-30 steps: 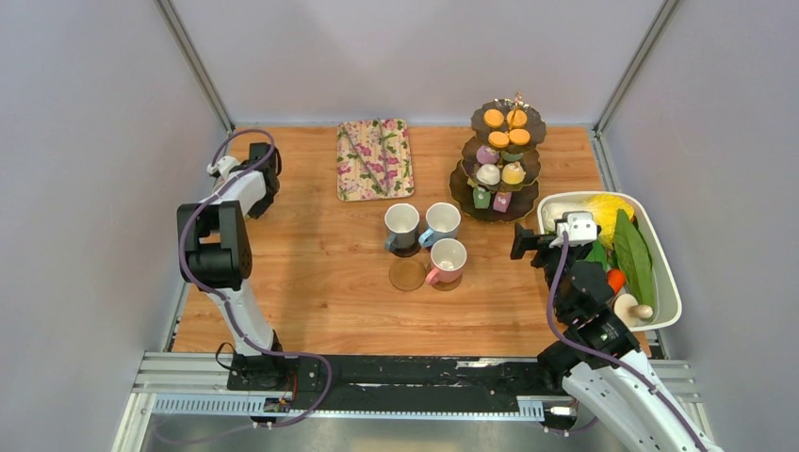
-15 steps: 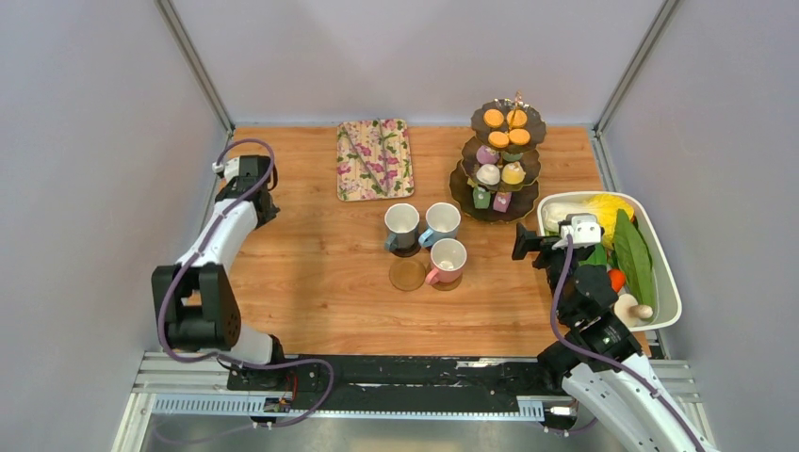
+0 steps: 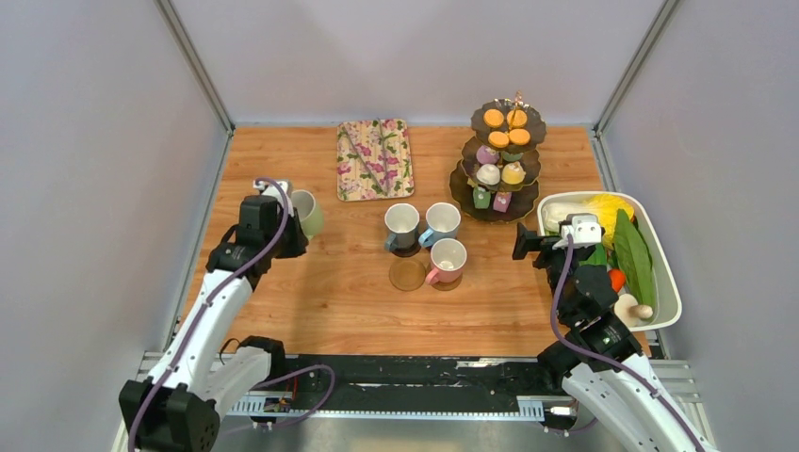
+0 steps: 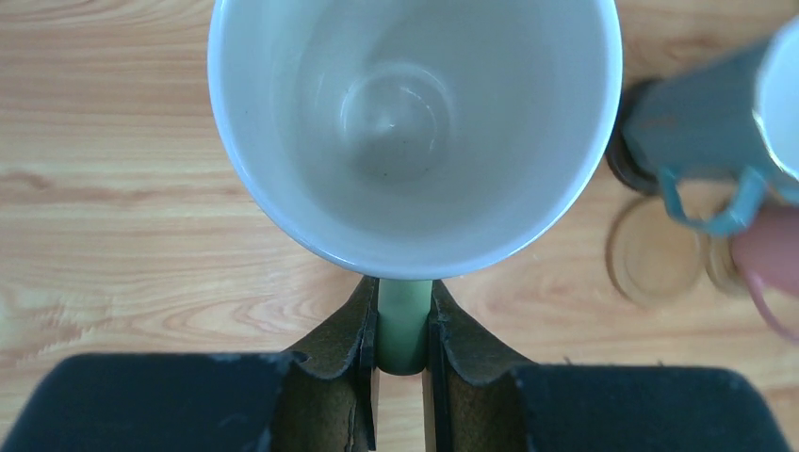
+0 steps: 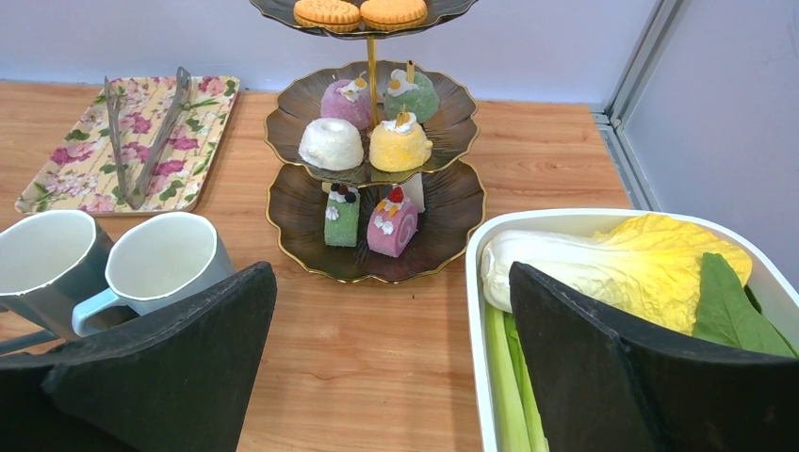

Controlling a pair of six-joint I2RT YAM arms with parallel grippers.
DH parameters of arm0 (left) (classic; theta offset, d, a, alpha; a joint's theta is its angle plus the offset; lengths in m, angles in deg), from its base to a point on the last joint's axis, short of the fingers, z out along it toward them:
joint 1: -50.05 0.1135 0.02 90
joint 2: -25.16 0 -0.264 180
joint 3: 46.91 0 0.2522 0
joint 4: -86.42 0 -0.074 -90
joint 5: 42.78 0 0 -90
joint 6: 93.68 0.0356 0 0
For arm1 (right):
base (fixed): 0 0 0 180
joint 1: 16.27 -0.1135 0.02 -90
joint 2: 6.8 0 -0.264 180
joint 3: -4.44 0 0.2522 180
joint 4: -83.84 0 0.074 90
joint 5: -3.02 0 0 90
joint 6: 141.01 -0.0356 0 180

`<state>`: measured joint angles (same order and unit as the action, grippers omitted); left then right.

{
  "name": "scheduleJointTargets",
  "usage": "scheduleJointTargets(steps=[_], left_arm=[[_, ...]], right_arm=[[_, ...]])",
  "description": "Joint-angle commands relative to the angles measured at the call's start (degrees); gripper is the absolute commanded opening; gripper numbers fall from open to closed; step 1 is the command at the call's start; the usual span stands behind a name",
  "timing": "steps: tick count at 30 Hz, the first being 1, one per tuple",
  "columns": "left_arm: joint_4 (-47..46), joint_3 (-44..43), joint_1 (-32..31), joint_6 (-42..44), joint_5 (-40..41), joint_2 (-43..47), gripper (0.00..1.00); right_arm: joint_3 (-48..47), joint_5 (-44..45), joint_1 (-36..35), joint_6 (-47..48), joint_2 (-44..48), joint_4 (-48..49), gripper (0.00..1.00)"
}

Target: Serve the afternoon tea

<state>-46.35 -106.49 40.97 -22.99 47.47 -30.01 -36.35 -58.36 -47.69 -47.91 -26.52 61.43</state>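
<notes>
Wooden table (image 3: 330,301): left wrist view alone reveals left jaws pinching green mug (image 4: 415,122) handle; right jaws spread.

1. Four mugs: green mug (image 3: 307,212), grey mug (image 3: 401,222), blue mug (image 3: 441,220), pink mug (image 3: 448,256).
2. One three-tier stand (image 5: 292,212).
3. Four orange cakes (image 3: 493,118), four mixed-colour cakes (image 5: 331,144), at least two lower cakes (image 5: 392,226).
4. One bare coaster (image 3: 407,275).
5. One floral tray (image 3: 375,158), one pair of tongs (image 5: 134,193).
6. One white tub (image 5: 476,282).

The table (image 3: 320,292) shows smooth pale wood grain, the green mug (image 4: 415,132) a glossy white glaze inside, the fingers (image 4: 462,363) of the left gripper (image 4: 403,325) matt dark faces, and at 1 o'clock the three-tier stand (image 5: 292,202) gleams dark, its rod (image 5: 371,71) shiny gold metal.
</notes>
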Motion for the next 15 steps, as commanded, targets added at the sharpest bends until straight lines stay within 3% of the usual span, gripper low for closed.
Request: scheduleJointTargets(steps=[1,7,15], left_arm=[[-2.68,0.44,-3.32,9.77,-11.28,6.49,0.02],[-3.01,2.27,-10.34,13.67,-16.74,10.78,0.02],[-5.54,3.62,-22.44,13.46,-15.78,12.04,0.02]], right_arm=[[-0.22,1.13,0.10,0.10,-0.26,2.23,1.00],[-0.36,1.97,0.13,0.24,-0.56,1.97,1.00],[-0.42,3.08,0.12,0.46,-0.57,1.64,1.00]])
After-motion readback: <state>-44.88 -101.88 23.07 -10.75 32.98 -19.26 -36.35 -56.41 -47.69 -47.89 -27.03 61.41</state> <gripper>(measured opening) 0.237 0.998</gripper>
